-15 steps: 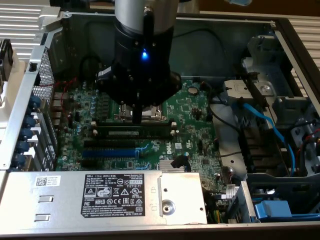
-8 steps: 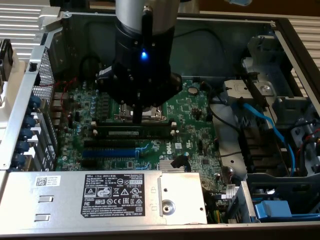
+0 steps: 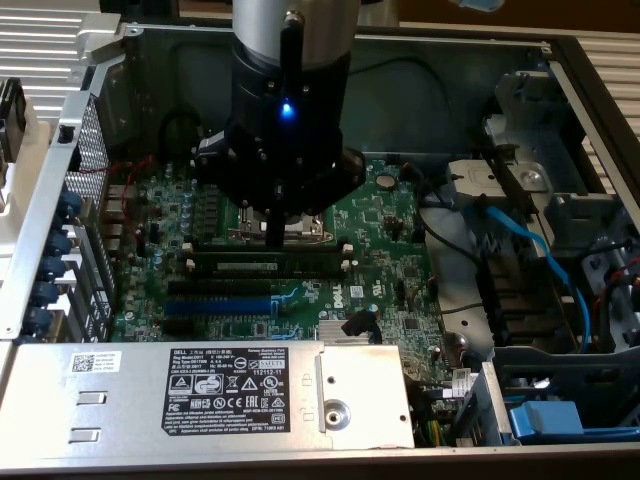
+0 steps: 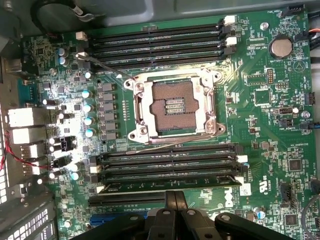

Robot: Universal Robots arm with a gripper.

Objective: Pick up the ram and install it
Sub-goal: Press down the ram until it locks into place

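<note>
Hovering over the green board [image 3: 370,240], the fingers [image 4: 174,206] are pressed together and hold nothing. The ram [image 3: 268,267] already lies in a black slot just near the socket [image 4: 173,105], so little seems left.

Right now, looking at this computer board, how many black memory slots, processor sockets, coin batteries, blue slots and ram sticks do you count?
Black memory slots: 8
Processor socket: 1
Coin battery: 1
Blue slot: 1
Ram stick: 1
Total: 12
</note>
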